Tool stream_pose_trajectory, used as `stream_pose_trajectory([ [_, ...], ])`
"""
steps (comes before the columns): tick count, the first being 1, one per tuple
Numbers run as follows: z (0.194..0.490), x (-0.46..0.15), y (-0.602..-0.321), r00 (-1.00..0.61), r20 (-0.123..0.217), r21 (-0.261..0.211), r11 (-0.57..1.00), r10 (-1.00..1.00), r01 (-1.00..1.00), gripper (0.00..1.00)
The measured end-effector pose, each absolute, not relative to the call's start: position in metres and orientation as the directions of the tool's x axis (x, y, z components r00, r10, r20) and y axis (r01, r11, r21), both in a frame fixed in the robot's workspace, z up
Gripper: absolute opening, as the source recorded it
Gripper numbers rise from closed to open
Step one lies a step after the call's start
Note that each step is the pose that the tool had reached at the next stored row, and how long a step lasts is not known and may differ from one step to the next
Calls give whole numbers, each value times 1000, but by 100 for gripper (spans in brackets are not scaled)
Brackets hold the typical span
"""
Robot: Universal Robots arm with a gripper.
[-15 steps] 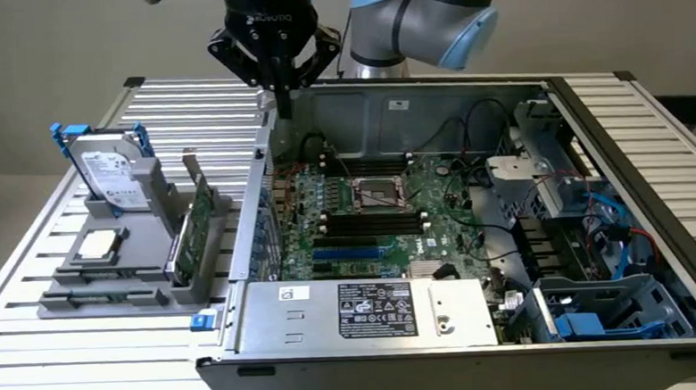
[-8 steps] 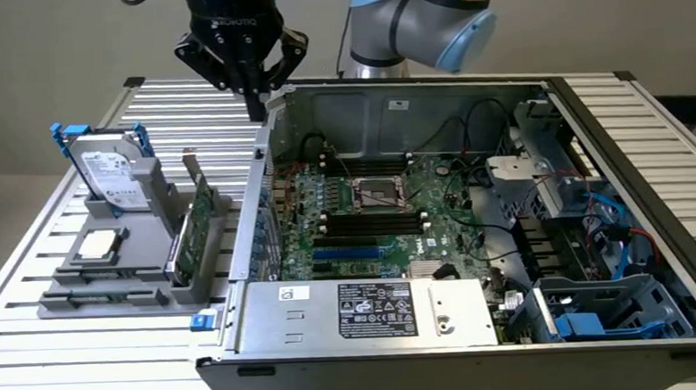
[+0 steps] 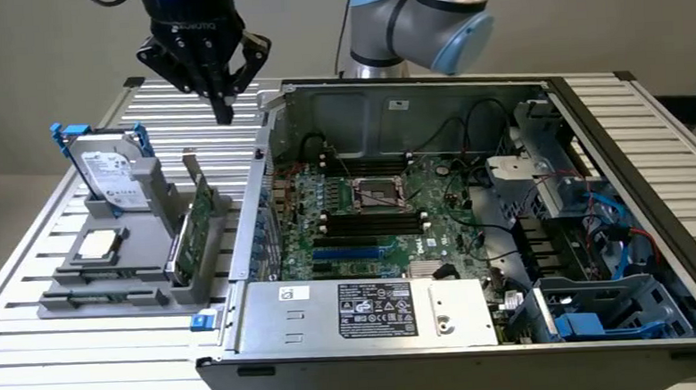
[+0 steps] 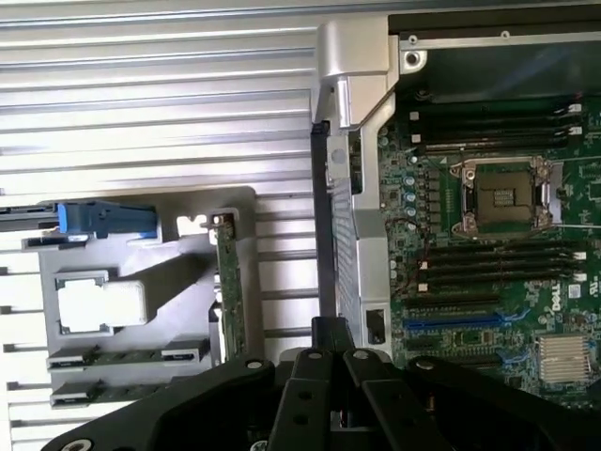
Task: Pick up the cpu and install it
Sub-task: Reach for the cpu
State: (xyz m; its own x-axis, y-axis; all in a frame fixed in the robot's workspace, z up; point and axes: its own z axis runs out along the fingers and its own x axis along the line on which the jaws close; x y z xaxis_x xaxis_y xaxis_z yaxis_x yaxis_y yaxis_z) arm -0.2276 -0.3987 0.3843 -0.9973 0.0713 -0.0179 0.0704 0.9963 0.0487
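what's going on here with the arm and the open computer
A robot arm's end effector hangs shut and empty above the slatted table, between a grey parts holder and the open computer case. The cpu lies flat in the holder, not yet picked up, near the upright hard drive and a green circuit card. The motherboard's socket looks empty.

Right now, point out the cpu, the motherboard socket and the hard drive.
cpu (image 3: 98, 246): exterior view, middle of its metal top.
socket (image 3: 380, 193): exterior view, centre of its square recess.
hard drive (image 3: 115, 178): exterior view, on its white label.
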Motion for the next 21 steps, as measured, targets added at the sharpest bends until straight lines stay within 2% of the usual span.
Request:
stream_pose_trajectory([
  [21,372,-323,-397,-997,-7,48,996,71,71,11],
])
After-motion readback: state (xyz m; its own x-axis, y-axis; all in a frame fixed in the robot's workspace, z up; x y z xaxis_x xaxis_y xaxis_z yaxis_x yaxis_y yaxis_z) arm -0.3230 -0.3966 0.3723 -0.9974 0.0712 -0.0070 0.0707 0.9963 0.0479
